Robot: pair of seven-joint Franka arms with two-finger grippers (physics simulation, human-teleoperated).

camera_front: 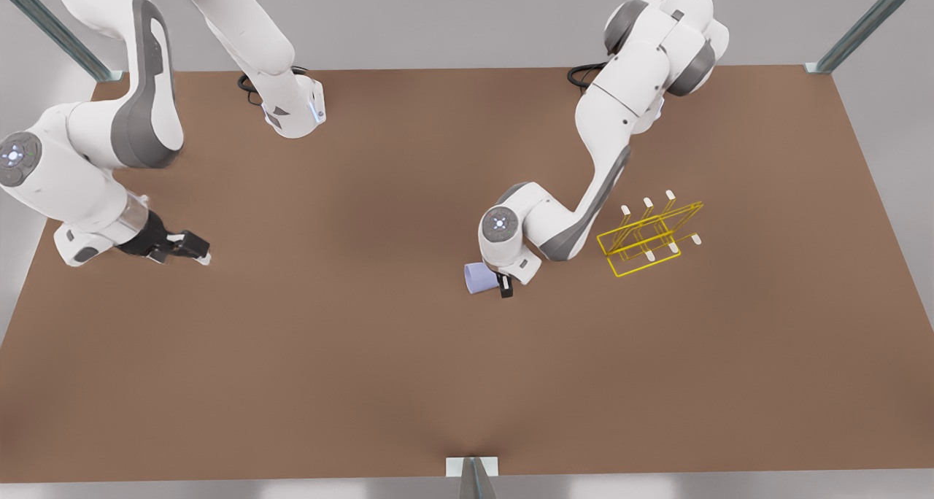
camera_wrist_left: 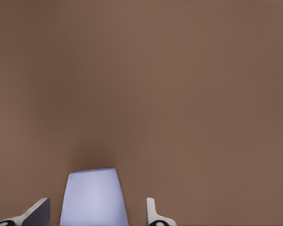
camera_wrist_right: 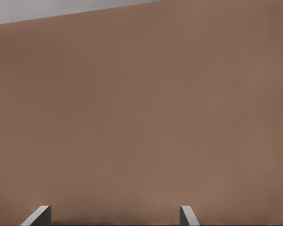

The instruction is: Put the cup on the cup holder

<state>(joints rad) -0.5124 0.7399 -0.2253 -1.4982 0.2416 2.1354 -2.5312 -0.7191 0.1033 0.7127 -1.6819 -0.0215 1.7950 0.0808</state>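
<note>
The lavender-blue cup (camera_front: 478, 278) lies on its side on the brown table, near the middle of the front view. My left gripper (camera_front: 503, 284) is down at the cup, on the arm at the front view's right. In the left wrist view the cup (camera_wrist_left: 94, 195) sits between the two fingers of the left gripper (camera_wrist_left: 96, 208), which is open, with a small gap on each side. The yellow wire cup holder (camera_front: 649, 236) with white-tipped pegs stands to the front view's right of that arm. My right gripper (camera_front: 193, 251) (camera_wrist_right: 113, 214) waits open over bare table at the front view's left.
The brown table (camera_front: 365, 368) stretches wide on all sides. Metal frame posts stand at the far corners (camera_front: 821, 65) and at the middle of the near edge (camera_front: 473, 473). The left arm's forearm (camera_front: 584, 222) hangs between the cup and the holder.
</note>
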